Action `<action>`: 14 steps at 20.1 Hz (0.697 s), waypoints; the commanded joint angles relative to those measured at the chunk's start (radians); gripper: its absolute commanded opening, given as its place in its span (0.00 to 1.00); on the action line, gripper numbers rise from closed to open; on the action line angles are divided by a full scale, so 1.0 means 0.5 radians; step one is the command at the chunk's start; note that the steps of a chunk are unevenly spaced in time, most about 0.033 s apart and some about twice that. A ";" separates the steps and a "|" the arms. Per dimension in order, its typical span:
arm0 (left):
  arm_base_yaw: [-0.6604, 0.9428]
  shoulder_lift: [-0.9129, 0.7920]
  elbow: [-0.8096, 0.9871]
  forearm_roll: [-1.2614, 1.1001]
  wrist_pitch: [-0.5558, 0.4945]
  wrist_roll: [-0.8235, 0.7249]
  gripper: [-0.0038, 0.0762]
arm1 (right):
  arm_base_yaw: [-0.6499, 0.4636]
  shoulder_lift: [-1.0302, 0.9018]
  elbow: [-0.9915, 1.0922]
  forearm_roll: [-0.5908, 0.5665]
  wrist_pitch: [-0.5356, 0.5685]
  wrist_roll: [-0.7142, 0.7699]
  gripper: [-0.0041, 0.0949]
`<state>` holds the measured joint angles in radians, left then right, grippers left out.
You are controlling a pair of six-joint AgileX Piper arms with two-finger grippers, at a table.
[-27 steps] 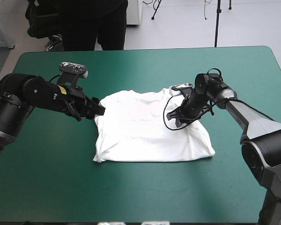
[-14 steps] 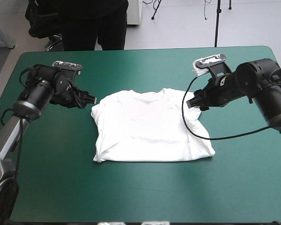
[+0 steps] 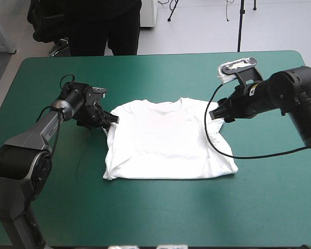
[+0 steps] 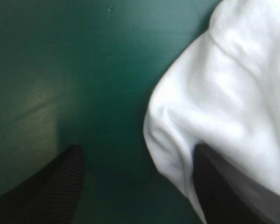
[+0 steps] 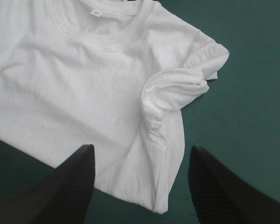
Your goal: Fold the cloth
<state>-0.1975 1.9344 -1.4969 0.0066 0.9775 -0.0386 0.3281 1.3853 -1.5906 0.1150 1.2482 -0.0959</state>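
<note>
The T-shirt (image 3: 166, 140) lies flat at the middle of the worktop (image 3: 160, 207). The left pincer (image 3: 110, 120), fingers spread, noses its left shoulder edge. The right pincer (image 3: 217, 113) hangs released by the right sleeve. Grasping seems in hand: the left must clamp its edge next.

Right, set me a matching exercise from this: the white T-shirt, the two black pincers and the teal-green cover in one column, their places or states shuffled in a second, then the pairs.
Column one
1. white short-sleeved T-shirt
2. left black pincer
3. right black pincer
4. teal-green table cover

Column two
a. open, by the sleeve toward the table's right edge
b. lying bare all around the garment
c. spread flat, neckline toward the far edge
d. open, at the sleeve toward the table's left edge

Pairs: 1-c, 2-d, 3-a, 4-b
</note>
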 commanded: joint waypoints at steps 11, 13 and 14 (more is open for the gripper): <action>-0.005 -0.027 -0.055 -0.359 -0.148 0.238 0.04 | 0.002 -0.063 -0.057 0.145 -0.016 -0.014 0.61; -0.005 -0.034 -0.117 -0.355 -0.087 0.238 0.04 | 0.002 -0.063 -0.057 0.154 -0.016 -0.019 0.61; -0.005 -0.040 -0.153 -0.355 -0.045 0.238 0.04 | 0.002 -0.063 -0.057 0.146 -0.016 -0.019 0.61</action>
<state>-0.1967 1.9582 -1.5191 -0.1497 0.9505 0.0814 0.3281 1.3853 -1.5906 0.1742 1.2482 -0.0968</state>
